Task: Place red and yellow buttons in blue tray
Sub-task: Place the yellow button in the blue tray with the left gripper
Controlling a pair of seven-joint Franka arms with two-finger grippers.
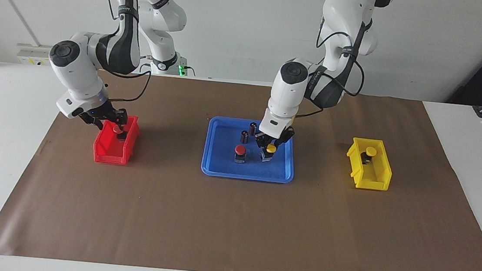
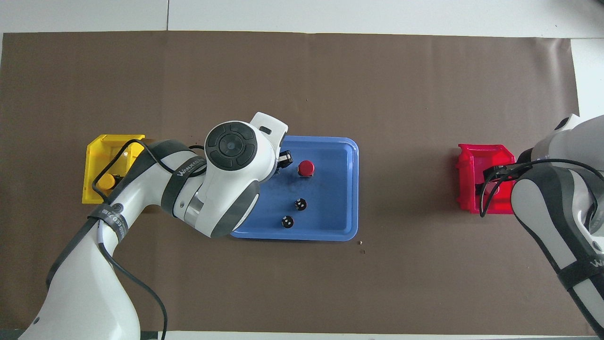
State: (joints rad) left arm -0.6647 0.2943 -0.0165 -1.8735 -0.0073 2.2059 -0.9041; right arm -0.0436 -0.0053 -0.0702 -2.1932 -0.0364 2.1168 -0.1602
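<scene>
Over the blue tray (image 1: 216,168), the left hand (image 1: 268,152) is clenched on a yellow button (image 1: 271,148), its black base low over the tray floor; whether the base touches the floor cannot be told. Only the facing view shows this grasp. From overhead the left arm's big white wrist covers the held button and that end of the tray, leaving just a dark bit of the hand beside the red button (image 2: 306,167).

That red button stands upright in the tray, just beside the held yellow one. Two small dark cylinders (image 1: 248,132) stand nearer to the robots than it, and the overhead view shows them apart from each other.

Toward the left arm's end of the tabletop (image 1: 5,141), the yellow bin (image 1: 368,177) holds a second yellow button (image 1: 370,152); overhead, the arm's cable crosses part of this bin.

Toward the right arm's end, the right hand (image 1: 113,125) reaches into the red bin (image 1: 108,152) at the second red button (image 1: 116,129). Whether it grasps that button cannot be told. Overhead, the button shows behind the right arm's cable, and most of the bin is in view. All of this sits on a brown mat (image 2: 302,283).
</scene>
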